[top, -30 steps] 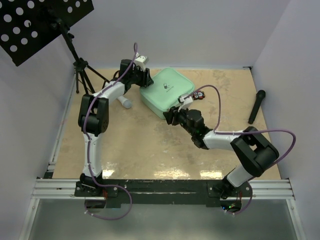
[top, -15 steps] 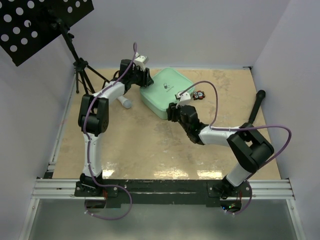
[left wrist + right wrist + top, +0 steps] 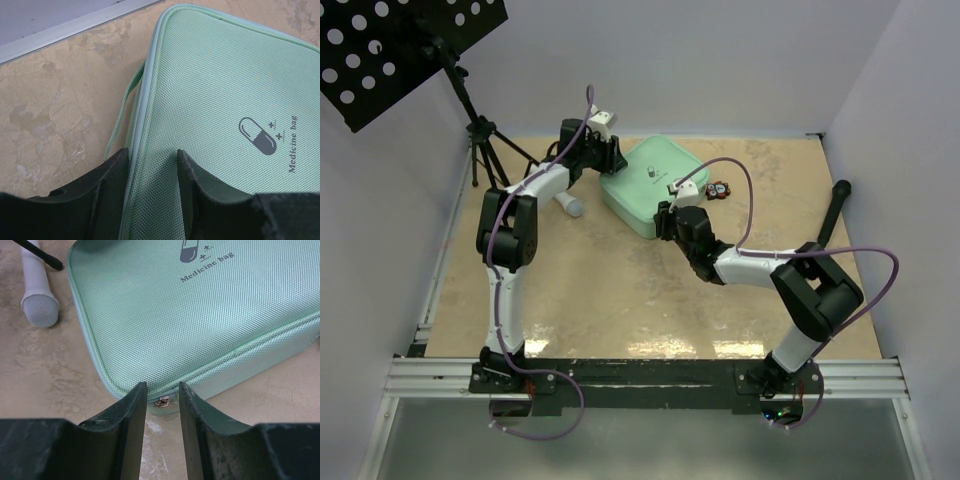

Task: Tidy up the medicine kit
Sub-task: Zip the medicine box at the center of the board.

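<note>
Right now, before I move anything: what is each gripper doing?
Left gripper: closed, apparently clamped on the edge of the medicine kit.
Right gripper: open, fingers either side of the zipper pull, not gripping it.

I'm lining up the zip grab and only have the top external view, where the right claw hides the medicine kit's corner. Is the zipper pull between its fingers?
Observer: Yes, the right wrist view shows the zipper pull in the gap of the right claw, at a rounded corner of the medicine kit.
Operator: Closed on it?
Observer: No, its fingers stand apart, clear of it.
Operator: And the left claw?
Observer: It straddles the kit's edge beside a fabric loop; pinching or not, I cannot tell.
</note>
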Available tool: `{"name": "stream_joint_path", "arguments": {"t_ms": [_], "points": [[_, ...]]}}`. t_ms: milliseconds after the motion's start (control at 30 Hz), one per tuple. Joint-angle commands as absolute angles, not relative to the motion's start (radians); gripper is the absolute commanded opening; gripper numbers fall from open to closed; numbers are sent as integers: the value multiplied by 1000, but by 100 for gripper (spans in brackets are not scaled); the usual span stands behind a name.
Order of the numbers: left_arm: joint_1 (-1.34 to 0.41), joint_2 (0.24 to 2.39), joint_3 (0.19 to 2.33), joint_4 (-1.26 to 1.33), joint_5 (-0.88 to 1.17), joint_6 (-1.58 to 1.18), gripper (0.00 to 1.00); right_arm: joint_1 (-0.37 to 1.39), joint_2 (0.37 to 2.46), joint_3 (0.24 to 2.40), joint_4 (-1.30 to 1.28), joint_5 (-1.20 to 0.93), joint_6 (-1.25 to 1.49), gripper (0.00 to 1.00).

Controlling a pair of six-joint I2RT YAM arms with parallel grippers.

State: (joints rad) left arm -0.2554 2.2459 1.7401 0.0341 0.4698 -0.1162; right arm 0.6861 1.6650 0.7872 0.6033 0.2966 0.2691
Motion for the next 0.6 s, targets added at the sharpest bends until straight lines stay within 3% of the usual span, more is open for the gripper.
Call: {"name": "stream_joint_path", "arguments": {"t_ms": [0, 133, 300, 567], "points": [[-272, 2238, 1727, 35, 534, -135, 47, 686, 1654, 821, 612, 299, 284, 34], [-273, 2238, 1726, 37, 538, -138, 47, 684, 1655, 825, 601, 302, 285, 29], [-272, 2223, 1707, 44, 532, -135, 47, 683, 1612, 802, 575, 298, 295, 41], [-272, 2214, 1710, 51, 528, -152, 47, 684, 1569, 730, 554, 276, 313, 44]]}}
